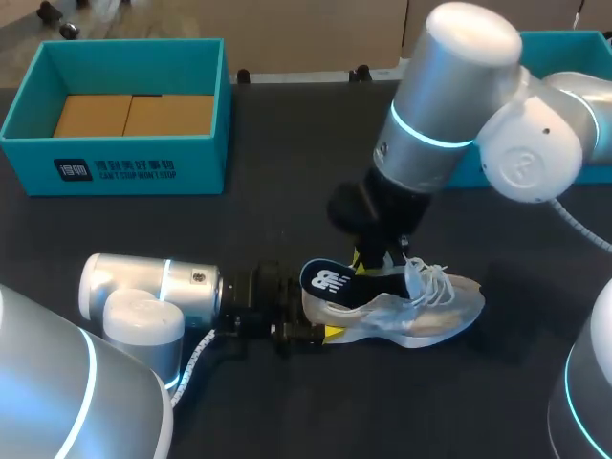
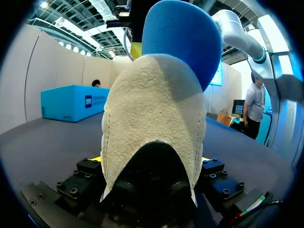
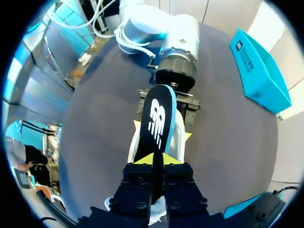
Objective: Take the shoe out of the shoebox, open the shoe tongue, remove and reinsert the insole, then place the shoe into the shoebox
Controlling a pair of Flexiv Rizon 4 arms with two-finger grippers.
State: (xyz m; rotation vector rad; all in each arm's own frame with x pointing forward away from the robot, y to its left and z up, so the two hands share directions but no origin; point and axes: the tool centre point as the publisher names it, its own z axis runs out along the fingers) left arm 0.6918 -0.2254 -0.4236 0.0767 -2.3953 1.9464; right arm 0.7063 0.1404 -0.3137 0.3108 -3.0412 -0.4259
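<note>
Currently grips the pale shoe by its heel with the left pincer, low and level at the shoe's left, yellow tips pressed to both sides of the heel. Rests that shoe on its sole near the middle of the dark table, toe pointing right, white laces loose. Pinches the insole from above with the right pincer, fingers nearly together on its thin edge. Shows the insole partly out of the shoe, slanting up over the heel, black with a white mark on top, blue beneath. Leaves the teal shoebox well apart at the table's far left corner, open, brown cardboard inside.
</note>
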